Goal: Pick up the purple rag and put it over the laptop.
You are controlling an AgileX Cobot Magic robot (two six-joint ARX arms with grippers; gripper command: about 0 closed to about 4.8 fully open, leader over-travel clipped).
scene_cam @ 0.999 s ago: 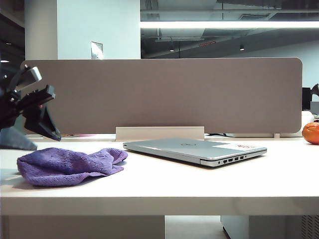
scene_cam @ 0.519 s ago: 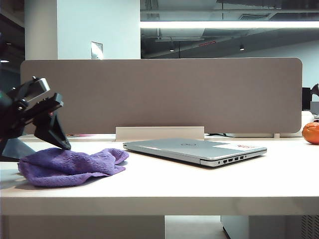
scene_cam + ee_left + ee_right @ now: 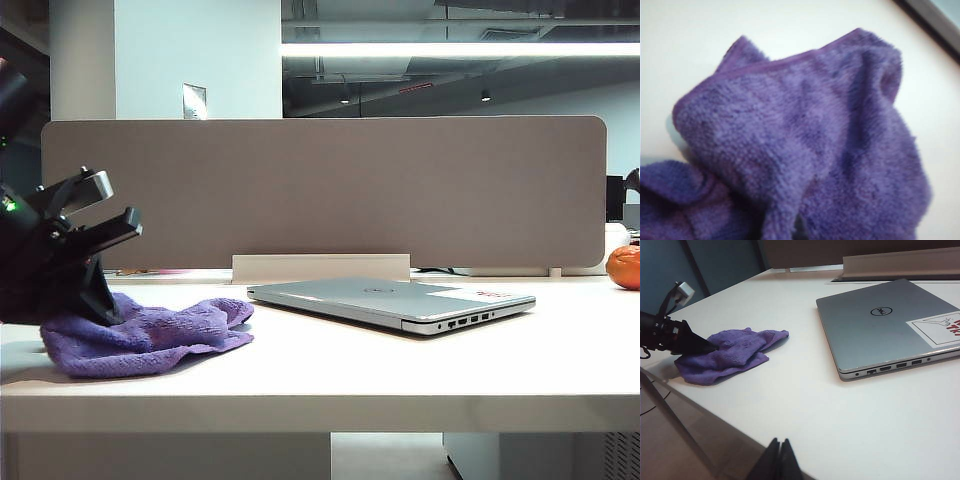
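Note:
The purple rag (image 3: pixel 175 335) lies crumpled on the white table, left of the laptop (image 3: pixel 390 297). My left gripper (image 3: pixel 105 308) has its tips sunk into the rag's left part and is shut on a bunch of cloth. In the left wrist view the fuzzy purple rag (image 3: pixel 815 140) fills the picture and hides the fingers. The right wrist view shows the rag (image 3: pixel 735 356) with the left gripper (image 3: pixel 707 346) at its edge, and the closed silver laptop (image 3: pixel 885 322) lying flat. My right gripper (image 3: pixel 780 444) hangs shut and empty over the table's near edge.
A grey partition (image 3: pixel 330 190) runs along the back of the table, with a white cable tray (image 3: pixel 320 267) at its foot. An orange fruit (image 3: pixel 624 266) sits at the far right. The table's front edge (image 3: pixel 320 410) is close to the rag.
The left gripper came down and to the right onto the rag and went from open to shut, pinching the cloth. The rag's left side bunched up slightly. Laptop and right arm stayed still.

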